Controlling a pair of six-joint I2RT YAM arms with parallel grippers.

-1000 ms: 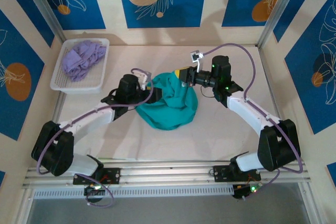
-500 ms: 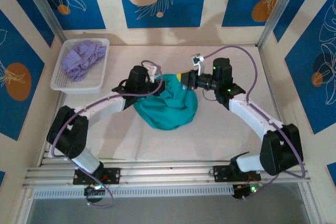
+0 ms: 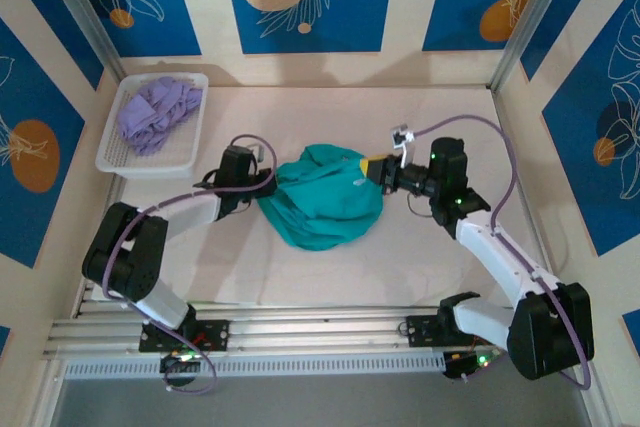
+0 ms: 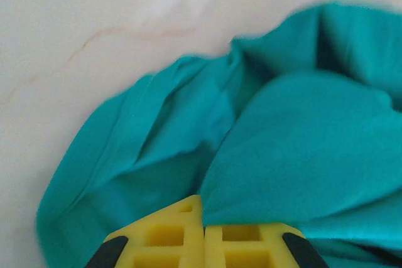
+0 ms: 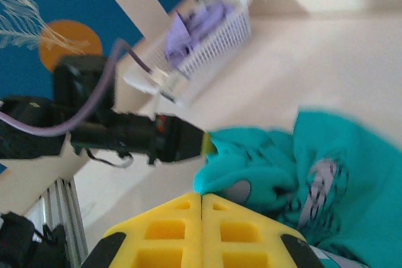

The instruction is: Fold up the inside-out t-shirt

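The inside-out t-shirt (image 3: 325, 202) lies bunched in a teal heap at mid-table, held between both arms. My left gripper (image 3: 266, 185) is at its left edge. In the left wrist view its yellow pads (image 4: 163, 236) are shut, with a teal fold (image 4: 301, 136) coming out of the seam between them (image 4: 203, 210). My right gripper (image 3: 376, 167) is at the shirt's upper right edge. Seen from the right wrist, that gripper (image 5: 201, 198) is shut on a teal edge, and white print (image 5: 319, 183) shows on the cloth (image 5: 352, 155) beyond.
A white basket (image 3: 120, 159) holding a lavender garment (image 3: 155, 115) stands at the back left, also seen from the right wrist (image 5: 217, 36). The left arm (image 5: 125, 135) lies across that view. Blue-patterned walls close in the table (image 3: 440, 117).
The left gripper has shut on the shirt's left side and pulled back to the left. The right gripper has drawn its edge to the right, so the heap is spread wider.
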